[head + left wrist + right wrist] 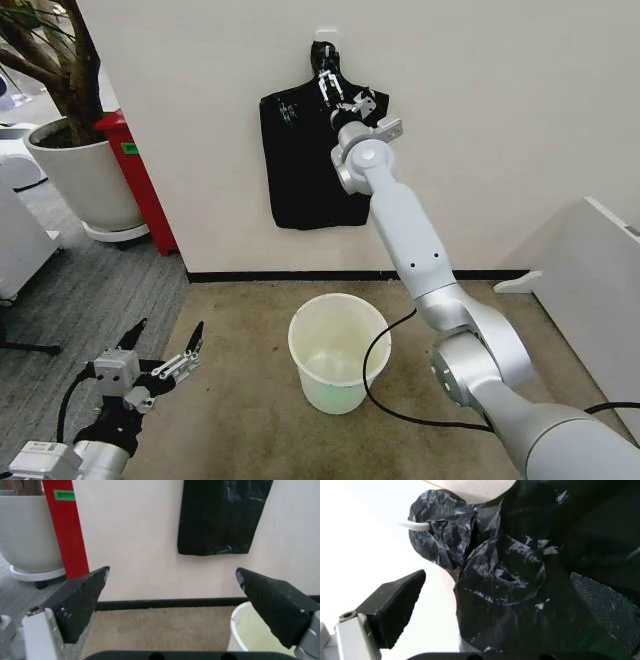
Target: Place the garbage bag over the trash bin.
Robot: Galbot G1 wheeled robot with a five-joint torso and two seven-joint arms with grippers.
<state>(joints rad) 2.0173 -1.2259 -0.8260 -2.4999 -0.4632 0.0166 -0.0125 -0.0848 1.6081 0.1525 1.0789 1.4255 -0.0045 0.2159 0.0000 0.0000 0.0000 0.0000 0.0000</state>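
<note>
The glossy, crinkly black garbage bag (300, 165) hangs flat on the wall from a white hook (415, 525). My right gripper (329, 85) is raised to the bag's gathered top just under the hook, open, its fingers standing on either side of the bunched plastic (505, 573). On the carpet below stands the cream-white trash bin (305, 375), upright with nothing in it. My left gripper (165, 348) hovers low, left of the bin and open; in its wrist view it faces the wall, with the bag (222, 517) ahead and the bin's rim (239, 611) close by.
A large white plant pot (85, 185) and a red stand (145, 190) sit by the wall at left. A white panel (590, 270) stands at right. A black cable (372, 375) hangs in a loop from my right arm, in front of the bin.
</note>
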